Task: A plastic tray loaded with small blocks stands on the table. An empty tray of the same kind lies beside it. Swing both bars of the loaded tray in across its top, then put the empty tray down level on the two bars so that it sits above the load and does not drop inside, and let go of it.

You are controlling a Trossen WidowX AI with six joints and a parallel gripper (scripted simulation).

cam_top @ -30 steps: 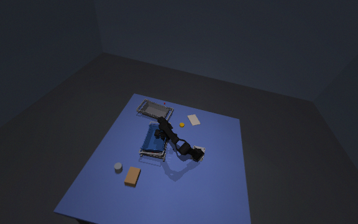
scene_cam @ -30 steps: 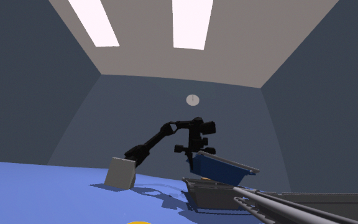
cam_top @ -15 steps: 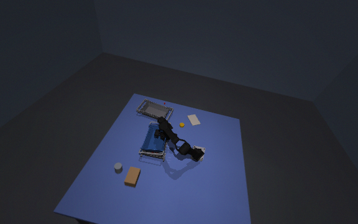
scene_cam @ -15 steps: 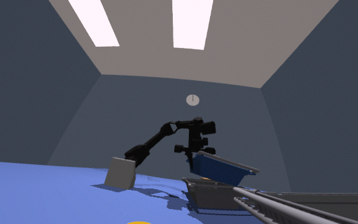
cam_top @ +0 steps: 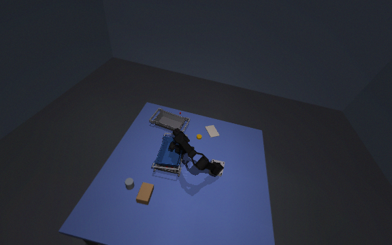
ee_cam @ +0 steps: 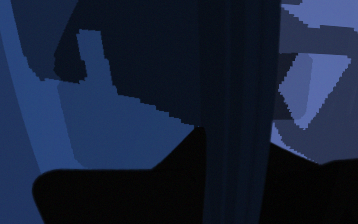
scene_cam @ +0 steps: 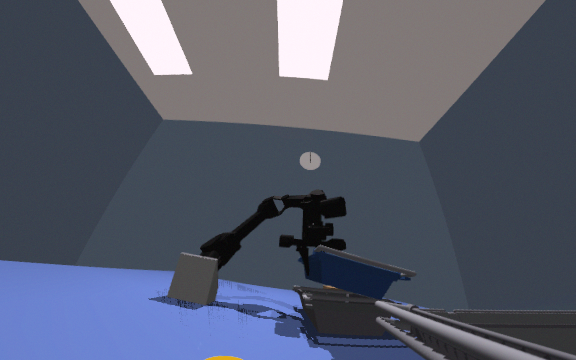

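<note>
1. The claw is closing almost fully, pinching the side wall of the blue tray; from above, the arm is hiding its fingertips.
2. That blue tray is hanging over the lower grey tray, tilting down away from the claw in the side view. I can't tell whether they're touching.
3. The blue tray is covering most of the grey one's inside; only a bit of grey is peeking out at one end, and the bars are hard to make out.
4. Another grey tray is standing nearby, running off the side view's edge.
5. A yellow disc is barely poking into that view.
</note>
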